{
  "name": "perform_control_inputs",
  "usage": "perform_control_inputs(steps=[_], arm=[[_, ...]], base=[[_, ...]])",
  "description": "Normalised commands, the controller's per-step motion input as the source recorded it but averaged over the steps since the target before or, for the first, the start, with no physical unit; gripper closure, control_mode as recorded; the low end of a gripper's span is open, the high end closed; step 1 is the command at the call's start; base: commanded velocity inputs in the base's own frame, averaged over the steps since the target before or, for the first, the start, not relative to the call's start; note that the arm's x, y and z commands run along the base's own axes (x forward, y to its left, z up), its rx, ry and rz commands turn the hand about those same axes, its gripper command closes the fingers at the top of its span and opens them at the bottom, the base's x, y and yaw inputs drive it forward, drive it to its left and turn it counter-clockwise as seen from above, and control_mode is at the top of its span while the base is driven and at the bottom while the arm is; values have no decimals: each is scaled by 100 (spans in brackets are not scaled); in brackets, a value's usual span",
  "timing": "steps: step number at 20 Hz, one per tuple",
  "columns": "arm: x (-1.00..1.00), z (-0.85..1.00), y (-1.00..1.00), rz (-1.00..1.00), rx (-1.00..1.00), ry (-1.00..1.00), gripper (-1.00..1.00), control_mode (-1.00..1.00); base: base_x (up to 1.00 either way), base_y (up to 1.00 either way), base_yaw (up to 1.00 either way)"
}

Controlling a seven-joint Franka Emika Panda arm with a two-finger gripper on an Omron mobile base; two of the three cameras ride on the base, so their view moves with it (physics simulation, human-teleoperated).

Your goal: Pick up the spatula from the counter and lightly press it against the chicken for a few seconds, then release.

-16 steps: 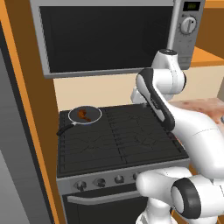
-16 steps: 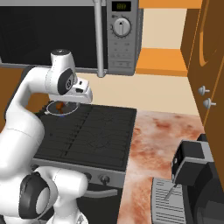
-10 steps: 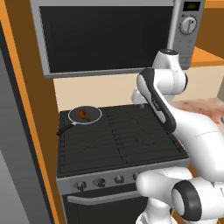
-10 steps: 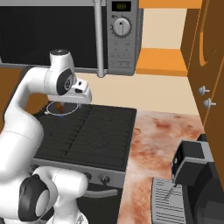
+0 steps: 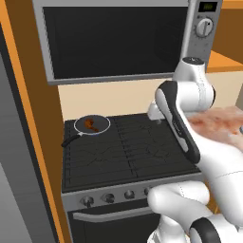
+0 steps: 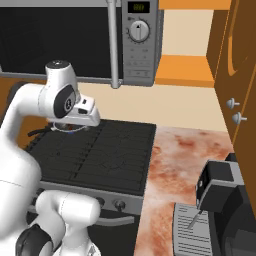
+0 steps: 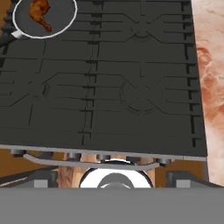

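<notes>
Hand view looks down over the stove (image 7: 131, 87): my pincer (image 7: 113, 177) hangs with jaws wide, holding nothing. The chicken (image 7: 40, 12), a drumstick, lies in the frying pan (image 7: 72, 19) on the far-left burner, far and left of me. Right base view adds the marbled desk (image 6: 185, 165) to the right, where I'd expect the spatula.

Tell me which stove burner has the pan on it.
The back left one: the pan holding the chicken sits there; the other burners on the stove are bare.
</notes>
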Motion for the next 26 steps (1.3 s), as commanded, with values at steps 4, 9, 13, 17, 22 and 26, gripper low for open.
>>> perform_control_inputs(steps=[4,9,13,17,22,26], arm=[[-50,0,0,-2,0,-3,-100,-100],[-58,0,0,-3,0,0,-100,-100],[-60,0,0,-3,0,0,-100,-100],[-53,2,0,-1,0,-1,-100,-100],[-48,10,0,0,0,-5,-100,-100],[-45,7,0,0,0,-6,-100,-100]], base=[[0,0,0],[0,0,0],[0,0,0],[0,0,0],[0,0,0],[0,0,0]])
